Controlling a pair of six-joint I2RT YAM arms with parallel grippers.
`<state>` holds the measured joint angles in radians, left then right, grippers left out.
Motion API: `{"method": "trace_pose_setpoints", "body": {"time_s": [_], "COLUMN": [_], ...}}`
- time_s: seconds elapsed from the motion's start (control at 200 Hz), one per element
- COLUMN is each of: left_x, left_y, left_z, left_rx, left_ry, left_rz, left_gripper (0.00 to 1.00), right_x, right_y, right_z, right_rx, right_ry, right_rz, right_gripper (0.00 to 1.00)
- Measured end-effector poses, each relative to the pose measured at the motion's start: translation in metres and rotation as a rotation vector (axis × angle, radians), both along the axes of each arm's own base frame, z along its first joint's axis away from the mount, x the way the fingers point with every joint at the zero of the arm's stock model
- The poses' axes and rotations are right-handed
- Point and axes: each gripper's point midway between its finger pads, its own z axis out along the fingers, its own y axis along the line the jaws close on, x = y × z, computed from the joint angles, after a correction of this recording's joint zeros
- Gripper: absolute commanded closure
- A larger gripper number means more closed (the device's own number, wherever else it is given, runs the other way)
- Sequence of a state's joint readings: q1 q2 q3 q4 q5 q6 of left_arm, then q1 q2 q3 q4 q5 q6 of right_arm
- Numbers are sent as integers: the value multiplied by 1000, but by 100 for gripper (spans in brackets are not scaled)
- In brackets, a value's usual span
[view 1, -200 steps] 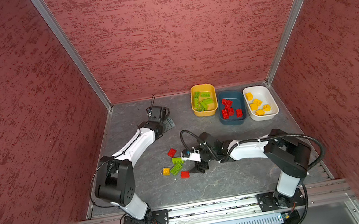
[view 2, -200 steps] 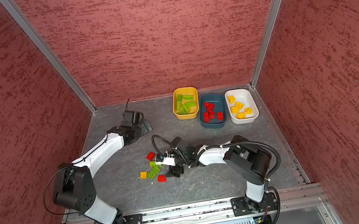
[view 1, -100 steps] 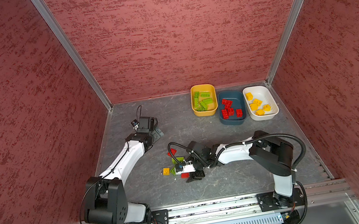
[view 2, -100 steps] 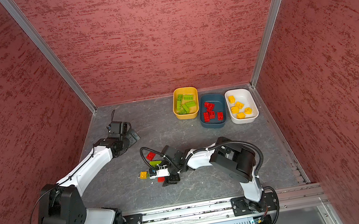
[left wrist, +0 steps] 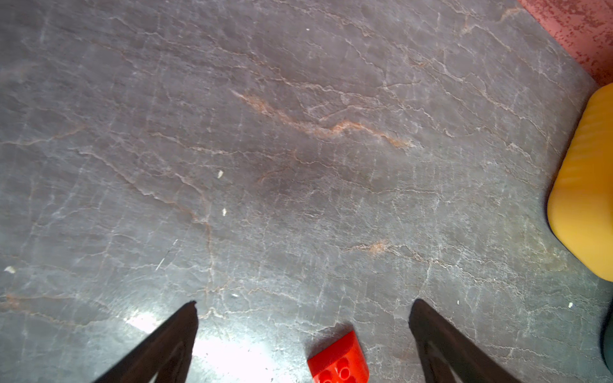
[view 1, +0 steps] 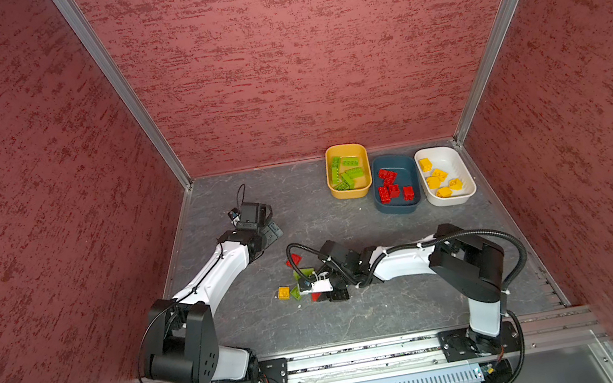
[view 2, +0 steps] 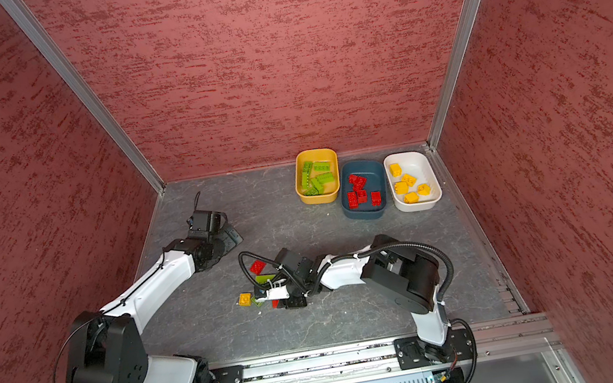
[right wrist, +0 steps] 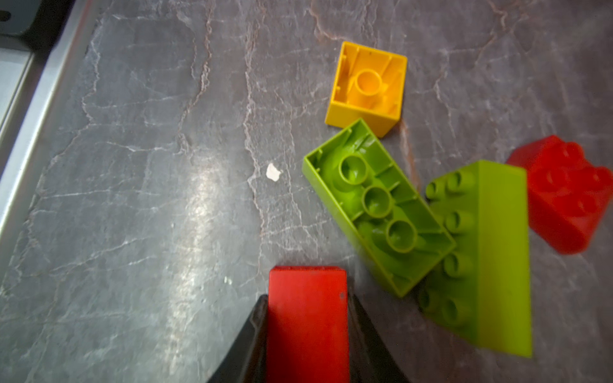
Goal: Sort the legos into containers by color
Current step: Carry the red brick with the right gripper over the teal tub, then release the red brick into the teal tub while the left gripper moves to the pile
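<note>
My right gripper (right wrist: 307,300) is shut on a red lego (right wrist: 306,315), held low over the grey floor (view 1: 316,296). Beside it lie a yellow lego (right wrist: 368,86), two lime green legos (right wrist: 374,205) (right wrist: 481,252) and another red lego (right wrist: 564,195). In both top views this small pile sits mid-floor (view 1: 283,292) (view 2: 245,299). My left gripper (left wrist: 303,308) is open over bare floor, a red lego (left wrist: 338,363) lying beyond its fingers, untouched. The containers stand at the back right: a yellow tub (view 1: 351,194) with green legos, a teal tub (view 1: 400,208) with red ones, a white tub (view 1: 451,200) with yellow ones.
Textured red walls close in the floor on three sides. A metal rail (view 1: 365,353) carrying both arm bases runs along the front edge. My left arm (view 1: 221,270) stretches along the left side. My right arm's black cable (view 1: 484,234) loops above its elbow.
The right gripper has moved down into the pile and closed on a red lego. The left arm has drawn back from the rear, toward the left and nearer the front.
</note>
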<state>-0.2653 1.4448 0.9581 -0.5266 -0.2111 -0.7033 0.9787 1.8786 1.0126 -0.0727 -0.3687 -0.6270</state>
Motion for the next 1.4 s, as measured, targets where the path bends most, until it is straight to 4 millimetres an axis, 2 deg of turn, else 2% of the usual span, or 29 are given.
{"method": "trace_pose_setpoints", "body": {"time_s": [0.115, 0.185, 0.286, 0.341, 0.421, 0.476, 0.591, 0.761, 0.912, 1.057, 1.252, 1.398], "left_x": [6, 9, 13, 15, 18, 19, 22, 21, 9, -9, -32, -42], "left_y": [-5, -6, -8, -11, -15, -17, -20, -24, -37, -51, -68, -75], "left_z": [1, 3, 5, 4, 4, 4, 4, 4, -4, -15, -29, -34], "left_rx": [1, -1, -7, -11, -16, -16, -14, -20, -17, -5, 9, 3], "left_ry": [0, 2, 0, 0, 1, 6, 14, 37, 79, 142, 210, 242], "left_rz": [-5, -1, 8, 11, 10, 9, 7, -10, -67, -141, -229, -262], "left_gripper": [1, 0, 1, 0, 1, 1, 1, 0, 1, 0, 0, 1], "right_x": [14, 36, 93, 132, 181, 211, 255, 303, 336, 356, 359, 355], "right_y": [-10, -23, -54, -83, -129, -165, -231, -298, -335, -351, -369, -377], "right_z": [18, 42, 86, 109, 126, 127, 115, 96, 84, 82, 84, 80], "right_rx": [41, 105, 247, 325, 394, 416, 431, 419, 345, 261, 159, 103], "right_ry": [-7, -19, -49, -71, -90, -71, -17, 65, 50, 4, -79, -106], "right_rz": [-57, -145, -349, -495, -706, -856, -1107, -1353, -1491, -1550, -1597, -1610], "right_gripper": [70, 72, 72, 72, 72, 72, 72, 69, 68, 62, 56, 45]}}
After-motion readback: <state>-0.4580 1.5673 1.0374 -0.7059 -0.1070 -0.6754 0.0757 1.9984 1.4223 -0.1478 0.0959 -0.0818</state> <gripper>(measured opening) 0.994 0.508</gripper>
